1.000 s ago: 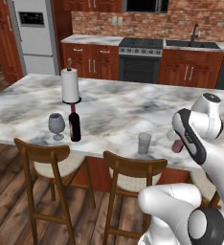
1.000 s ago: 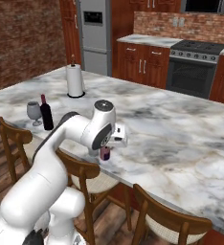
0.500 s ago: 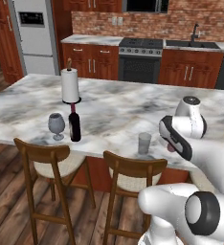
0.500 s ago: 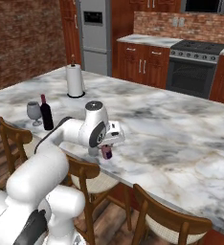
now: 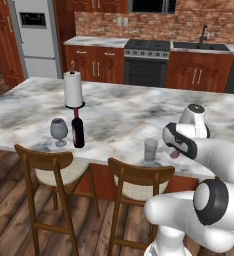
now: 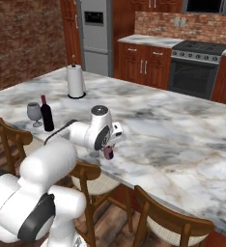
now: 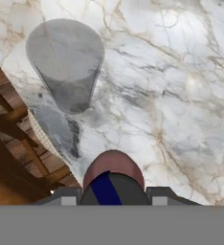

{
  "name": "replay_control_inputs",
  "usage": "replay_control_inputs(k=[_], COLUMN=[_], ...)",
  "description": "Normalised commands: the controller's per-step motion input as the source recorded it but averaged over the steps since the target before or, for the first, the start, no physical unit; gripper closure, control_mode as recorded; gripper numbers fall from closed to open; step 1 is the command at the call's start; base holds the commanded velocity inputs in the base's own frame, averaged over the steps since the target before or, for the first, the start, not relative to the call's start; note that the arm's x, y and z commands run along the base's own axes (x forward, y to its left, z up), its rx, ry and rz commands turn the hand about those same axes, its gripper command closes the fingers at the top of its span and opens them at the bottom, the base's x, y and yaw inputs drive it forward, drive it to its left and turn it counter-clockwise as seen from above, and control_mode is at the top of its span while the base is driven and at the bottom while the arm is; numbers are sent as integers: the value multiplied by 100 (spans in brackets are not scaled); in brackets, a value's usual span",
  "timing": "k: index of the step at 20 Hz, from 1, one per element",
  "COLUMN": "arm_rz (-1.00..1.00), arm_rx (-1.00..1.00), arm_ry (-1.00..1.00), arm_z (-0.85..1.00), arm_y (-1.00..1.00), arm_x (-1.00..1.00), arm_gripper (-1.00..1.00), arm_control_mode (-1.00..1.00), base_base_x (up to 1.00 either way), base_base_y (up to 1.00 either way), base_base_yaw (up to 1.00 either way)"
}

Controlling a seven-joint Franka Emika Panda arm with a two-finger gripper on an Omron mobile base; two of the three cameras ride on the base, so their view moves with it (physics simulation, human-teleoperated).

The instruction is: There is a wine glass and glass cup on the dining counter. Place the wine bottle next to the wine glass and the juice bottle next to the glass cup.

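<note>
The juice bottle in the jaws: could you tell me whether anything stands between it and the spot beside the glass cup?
Nothing visible does. The juice bottle, held by the gripper, hangs over bare marble of the dining counter, and the stretch toward the glass cup is open.

The dining counter [image 6: 173, 130] stretches across the kitchen, marbled white and grey, with wooden stools [image 6: 170, 224] along its near edge. The gripper [image 6: 111, 144] hangs over the near part of the top, closed on the juice bottle [image 6: 108, 152], which hangs pinkish-purple below it. Well to the left the wine bottle [image 6: 47, 114] stands upright just beside the wine glass [image 6: 34, 113]. Farther back stands a paper towel roll [image 6: 76, 81]
</note>
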Motion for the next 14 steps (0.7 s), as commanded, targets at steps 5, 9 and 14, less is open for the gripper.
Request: replay_control_inputs(k=[5, 9, 14], arm_rz=[22, 21, 19], arm_rx=[0, 0, 0], arm_ry=[0, 0, 3], arm_z=[-13, -11, -12], arm_y=[0, 0, -1], arm_x=[23, 22, 23], arm_gripper=[100, 100, 100], arm_control_mode=[-100, -100, -100], base_base_x=[0, 0, 0], base_base_y=[0, 0, 0], base_base_yaw=[0, 0, 0])
